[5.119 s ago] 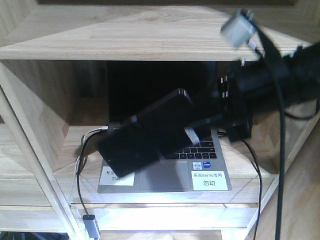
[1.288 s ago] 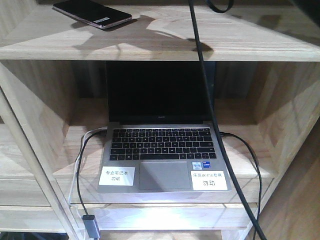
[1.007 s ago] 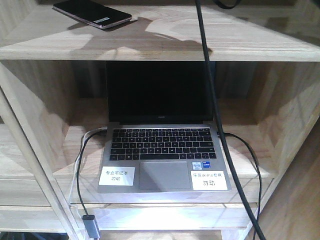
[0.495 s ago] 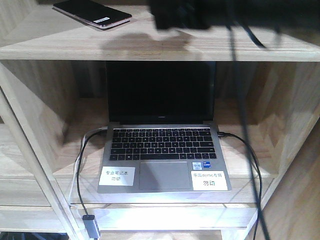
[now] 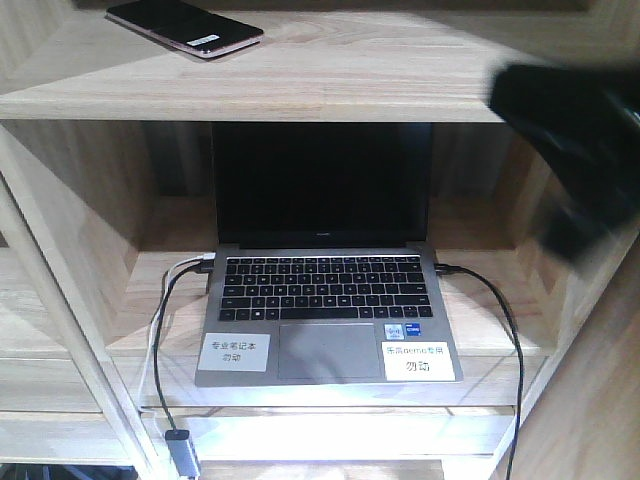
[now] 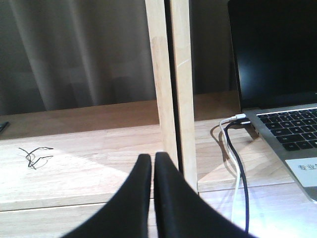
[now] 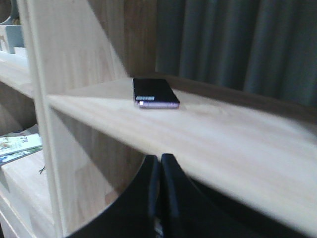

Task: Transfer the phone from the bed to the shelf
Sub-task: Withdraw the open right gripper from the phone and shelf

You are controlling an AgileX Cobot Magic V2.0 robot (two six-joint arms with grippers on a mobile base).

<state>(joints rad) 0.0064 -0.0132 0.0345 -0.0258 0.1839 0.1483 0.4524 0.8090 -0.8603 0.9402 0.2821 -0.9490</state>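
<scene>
1. The flat glossy black phone with a thin silvery-pink edge point(image 5: 184, 26) lies flat on the thick pale-wood top shelf board point(image 5: 330, 80), towards its left end and back from the front lip. Nothing touches it. The right wrist view shows the phone point(image 7: 154, 92) resting alone on the shelf point(image 7: 208, 134).

2. The right gripper point(image 7: 159, 191) has its two dark fingers pressed together with nothing between them; it sits below and in front of the shelf's front edge, well apart from the phone. In the front view it is only a dark blur to the right of the shelf.

3. The left gripper point(image 6: 152, 196) is likewise closed and empty, beside a pale upright post point(image 6: 171, 89), left of the open grey laptop point(image 5: 325, 270) in the cubby under the shelf.

4. By my judgement the placement is done; only the retreat remains.

5. Risks from here:
   - The right arm, close under the shelf's right end, could knock the board and jolt the phone.
   - The black cable point(image 5: 495, 340) at the laptop's right side could snag on a lowering arm.
   - The left fingers are near the laptop's left-side cables point(image 6: 233, 148) and could drag them.
</scene>
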